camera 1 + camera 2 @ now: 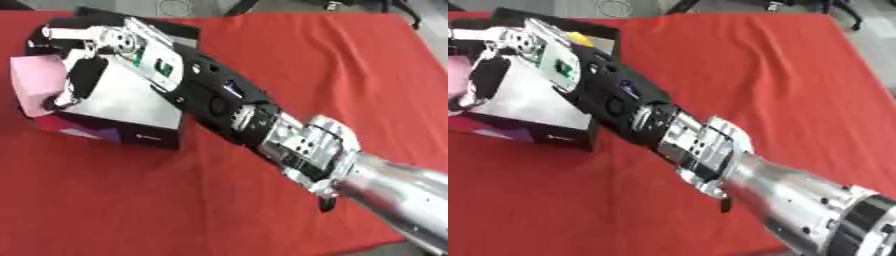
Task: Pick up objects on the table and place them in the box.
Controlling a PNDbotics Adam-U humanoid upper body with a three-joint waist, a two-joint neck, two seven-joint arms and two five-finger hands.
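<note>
My right arm reaches from the lower right across the red table to the black box [150, 138] at the upper left. Over the box's left side is my right hand [112, 42], its silver fingers [82, 80] curled against a pink block [33, 82]. The block sits at the box's left rim, partly past it. A pale bottom shows inside the box, and a small yellow thing [579, 38] peeks out behind the hand at the box's far side. My left hand shows in neither view.
Red cloth [315, 65] covers the table, and the forearm [306, 145] lies diagonally over its middle. Grey floor and dark chair legs [407, 12] show past the far edge. The table's near edge cuts across the lower right corner.
</note>
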